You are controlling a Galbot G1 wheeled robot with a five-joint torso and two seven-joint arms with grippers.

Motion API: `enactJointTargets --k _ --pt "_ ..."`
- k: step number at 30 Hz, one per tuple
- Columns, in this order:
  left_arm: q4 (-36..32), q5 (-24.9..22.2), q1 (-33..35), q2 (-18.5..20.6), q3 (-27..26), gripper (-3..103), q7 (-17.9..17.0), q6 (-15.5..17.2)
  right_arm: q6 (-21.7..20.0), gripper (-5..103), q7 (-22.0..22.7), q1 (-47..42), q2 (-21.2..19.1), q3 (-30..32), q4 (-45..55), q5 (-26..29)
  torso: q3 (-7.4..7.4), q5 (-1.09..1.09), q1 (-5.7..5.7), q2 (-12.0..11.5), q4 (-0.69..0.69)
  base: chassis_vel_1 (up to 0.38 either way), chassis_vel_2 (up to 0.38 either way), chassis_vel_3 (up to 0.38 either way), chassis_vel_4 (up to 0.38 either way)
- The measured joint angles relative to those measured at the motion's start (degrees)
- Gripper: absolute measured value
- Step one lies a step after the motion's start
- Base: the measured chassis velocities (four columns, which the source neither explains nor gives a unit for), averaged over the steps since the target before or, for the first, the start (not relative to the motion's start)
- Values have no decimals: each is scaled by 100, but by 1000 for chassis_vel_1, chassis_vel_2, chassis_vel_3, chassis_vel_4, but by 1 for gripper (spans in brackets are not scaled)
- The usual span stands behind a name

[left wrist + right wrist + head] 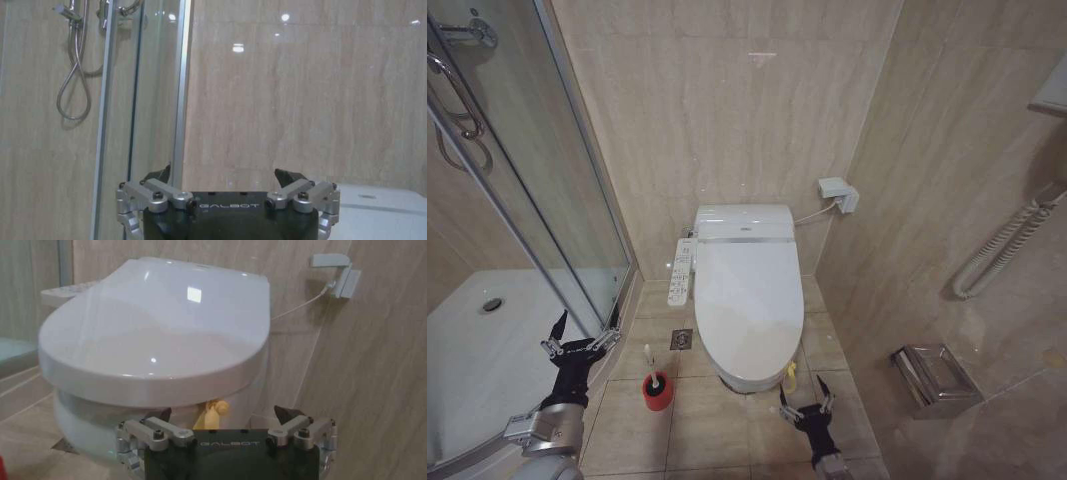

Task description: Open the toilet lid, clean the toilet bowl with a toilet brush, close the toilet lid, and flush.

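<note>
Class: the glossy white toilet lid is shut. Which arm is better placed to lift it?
Right. The right gripper, open, sits near the glossy white oval toilet lid and its yellow strap loop; the left gripper hangs by the shower glass.

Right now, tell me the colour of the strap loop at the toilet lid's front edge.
Yellow: the strap loop hangs under the closed glossy white plastic toilet lid, clearest in the right wrist view.

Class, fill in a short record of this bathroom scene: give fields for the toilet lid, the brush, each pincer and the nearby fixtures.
toilet lid: closed, flat over the bowl, yellow strap loop at its front edge
toilet brush: standing in red cup holder on the floor, left of the toilet
left pincer: open, empty, raised beside the shower glass door
right pincer: open, empty, low before the toilet's front right, near the strap
control panel: on the toilet's left side
</note>
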Motion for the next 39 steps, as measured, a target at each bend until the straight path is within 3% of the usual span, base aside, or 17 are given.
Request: enactJointTargets --k 24,25,31,32,38,39 --pt "0 0 1 0 0 100 0 0 145 103 210 843 -102 154 -1182 -267 0 0 0 0 0 0 0 0 0" --pt "0 0 0 0 0 100 0 0 154 79 214 861 -95 155 -1197 -272 0 1 0 0 -1 0 0 0 0" --pt "0 0 0 0 0 100 0 0 200 79 215 880 -65 141 -1213 -288 0 0 0 0 -1 0 0 0 0" --pt "0 0 1 0 0 100 0 0 206 52 215 880 -58 137 -1213 -288 0 0 0 0 -1 0 0 0 0" --pt "0 0 0 0 0 100 0 0 215 52 203 877 -47 145 -1208 -292 0 0 0 0 -1 0 0 0 0" --pt "0 0 0 0 0 100 0 0 218 25 202 876 -47 154 -1207 -292 0 0 0 0 -1 0 0 0 0"
